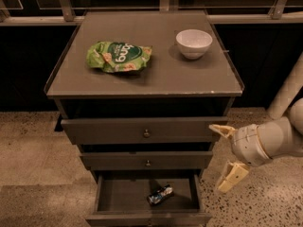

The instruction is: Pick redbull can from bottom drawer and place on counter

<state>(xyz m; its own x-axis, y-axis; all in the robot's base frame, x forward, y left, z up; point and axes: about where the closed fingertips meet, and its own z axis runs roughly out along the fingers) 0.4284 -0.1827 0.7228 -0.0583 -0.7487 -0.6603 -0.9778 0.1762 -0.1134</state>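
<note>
The redbull can lies on its side inside the open bottom drawer, right of the drawer's middle. The counter is the grey top of the cabinet. My gripper is at the right of the cabinet, level with the middle drawer, above and to the right of the can. Its two cream fingers are spread wide apart and hold nothing.
A green snack bag lies on the counter's left half and a white bowl stands at its back right. Two closed drawers sit above the open one. Speckled floor surrounds the cabinet; a dark wall and railing stand behind.
</note>
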